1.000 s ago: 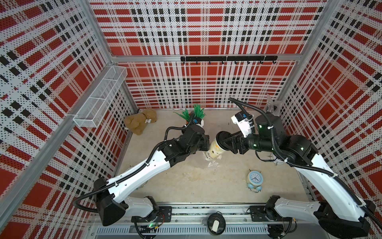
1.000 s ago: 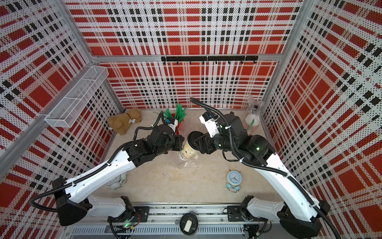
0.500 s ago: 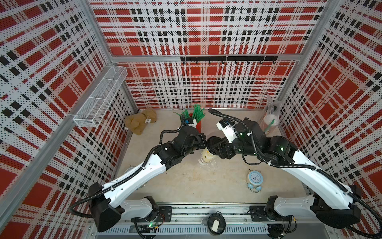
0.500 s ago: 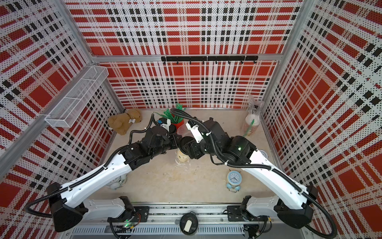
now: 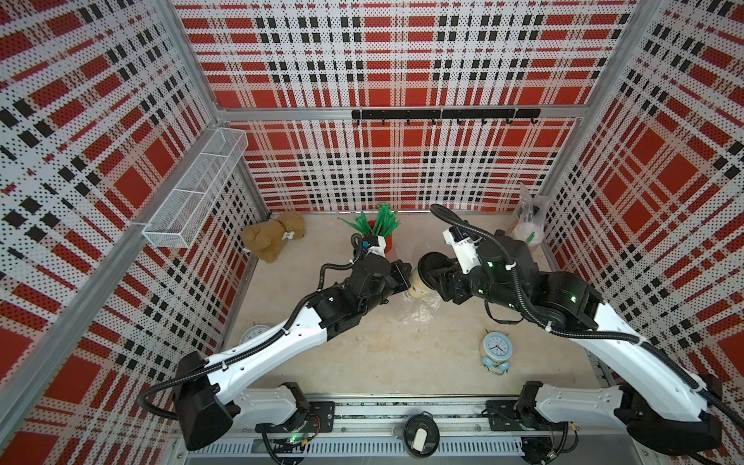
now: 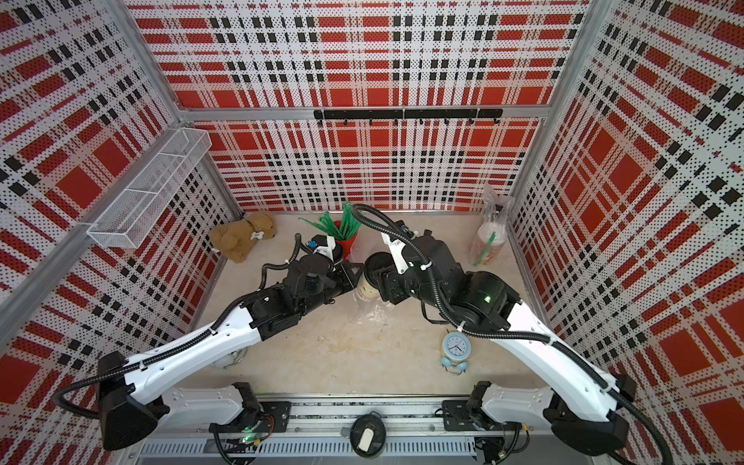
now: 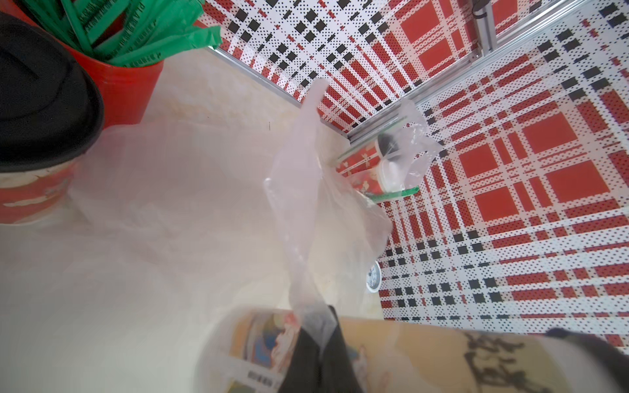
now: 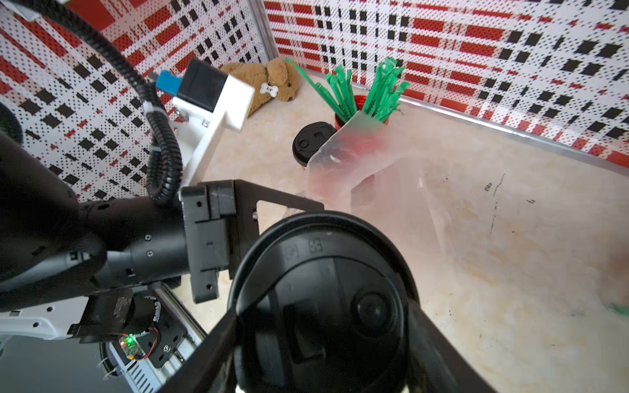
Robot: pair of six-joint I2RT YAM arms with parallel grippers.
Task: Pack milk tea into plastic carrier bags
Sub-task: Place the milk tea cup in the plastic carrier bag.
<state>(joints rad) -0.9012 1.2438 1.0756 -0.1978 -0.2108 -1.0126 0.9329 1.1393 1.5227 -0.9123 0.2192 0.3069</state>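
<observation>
Right wrist: cup within right claw

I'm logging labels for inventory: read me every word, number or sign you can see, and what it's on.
"PLA", seemingly, on green straw wrappers; rest blurred.
Black brush characters on milk tea cup: blurred, unreadable.
Alarm clock numerals: too small.
Bone tag on teddy bear: too small.

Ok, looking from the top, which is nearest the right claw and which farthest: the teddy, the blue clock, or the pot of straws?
1. Pot of straws, behind the right claw, by the back wall.
2. Blue clock, toward the front, right side.
3. Teddy, back left corner.
</observation>
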